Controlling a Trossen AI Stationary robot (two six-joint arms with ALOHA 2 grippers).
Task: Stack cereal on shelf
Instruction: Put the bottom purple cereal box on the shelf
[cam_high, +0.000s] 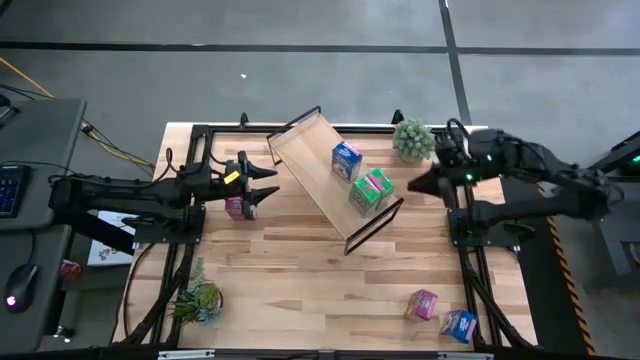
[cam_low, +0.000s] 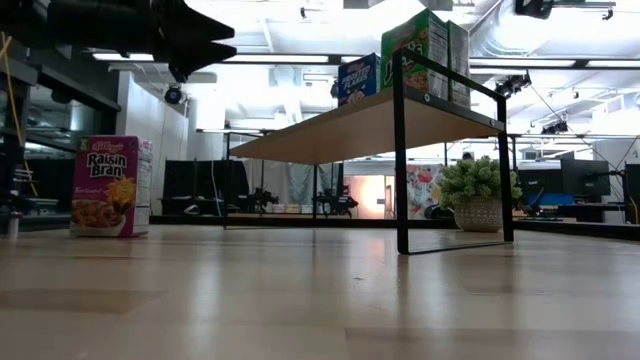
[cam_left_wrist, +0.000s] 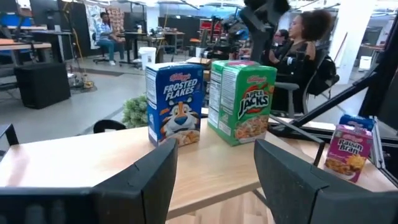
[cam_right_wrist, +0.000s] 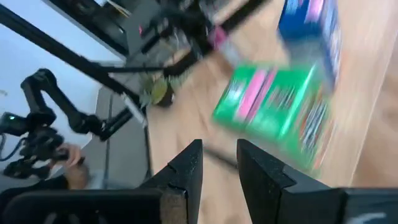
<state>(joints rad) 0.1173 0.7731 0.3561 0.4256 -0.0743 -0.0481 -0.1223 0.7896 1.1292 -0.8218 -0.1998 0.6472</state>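
The shelf (cam_high: 318, 172) stands slantwise at the table's middle on its black frame ends. On its board stand a blue Frosted Flakes carton (cam_high: 346, 160) (cam_left_wrist: 175, 102) and green Apple Jacks cereal (cam_high: 371, 192) (cam_left_wrist: 244, 99). A pink Raisin Bran carton (cam_high: 236, 207) (cam_low: 110, 186) stands upright on the table, just below my left gripper (cam_high: 268, 184) (cam_left_wrist: 214, 155). That gripper is open, level, left of the shelf, with nothing between its fingers. My right gripper (cam_high: 416, 186) (cam_right_wrist: 219, 155) hangs raised off the shelf's right end, its fingers a little apart and holding nothing.
A pink carton (cam_high: 424, 304) and a blue carton (cam_high: 459, 325) stand near the table's front right corner. One potted plant (cam_high: 412, 138) sits at the far right behind the shelf, another (cam_high: 200, 300) at the near left. People sit in the room beyond (cam_left_wrist: 305, 37).
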